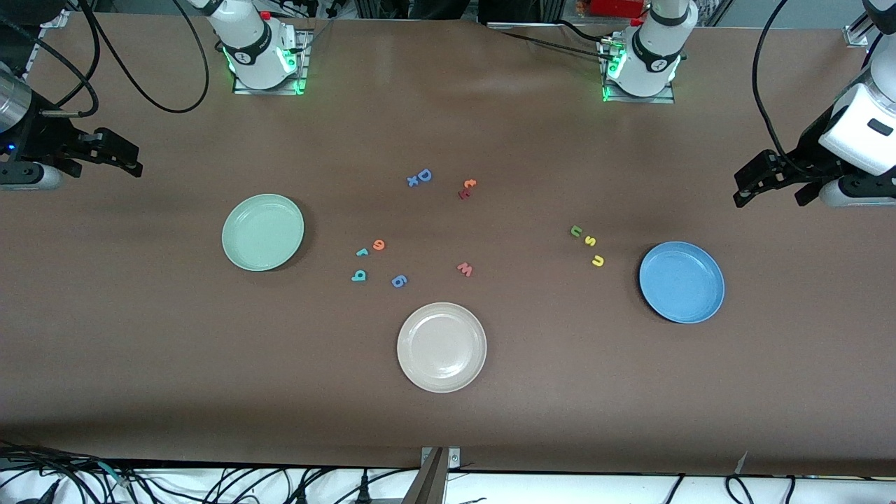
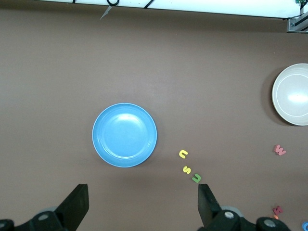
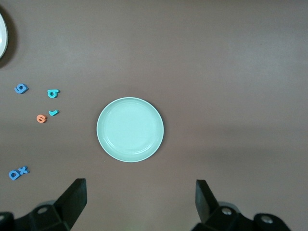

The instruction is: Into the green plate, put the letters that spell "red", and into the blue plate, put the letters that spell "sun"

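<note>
Two grippers hang wide open and empty at the table's ends in the front view, both arms waiting: the right gripper (image 1: 129, 157) nearest the green plate (image 1: 262, 232), the left gripper (image 1: 752, 185) nearest the blue plate (image 1: 681, 281).

Left wrist view: "sun" letters (image 2: 189, 167) lie loose just beside the blue plate (image 2: 124, 134), under the gripper's spread fingers (image 2: 207, 202).

Right wrist view: "red" letters (image 3: 48, 107) lie near the green plate (image 3: 130, 129), likely that arm's share.

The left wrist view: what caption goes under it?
Open left gripper hovers above a round blue plate, with tiny foam letters u, s, n beside it.
</note>
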